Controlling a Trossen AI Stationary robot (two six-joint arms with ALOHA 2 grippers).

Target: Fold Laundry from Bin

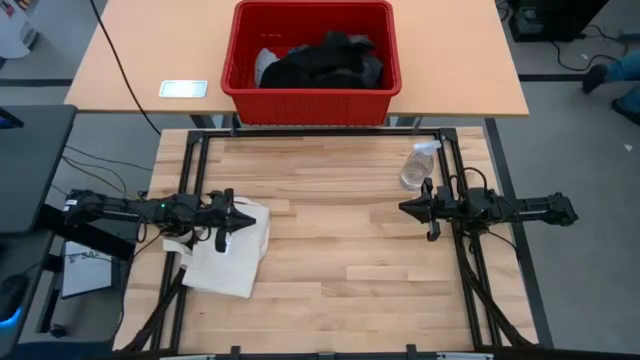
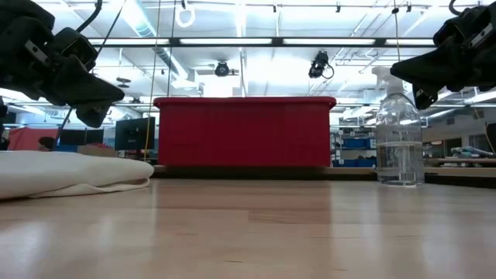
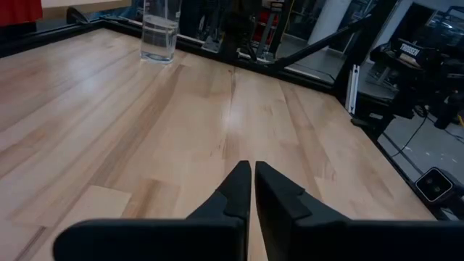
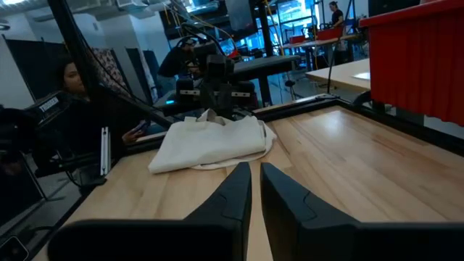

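Bin sits well beyond both claws with the dark laundry piled inside, cream tote bag lies under the shut, empty left gripper, spray bottle just past the shut, empty right gripper.

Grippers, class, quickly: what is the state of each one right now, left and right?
Left gripper: shut, holding nothing, above the cream tote bag.
Right gripper: shut, holding nothing, beside the clear bottle.
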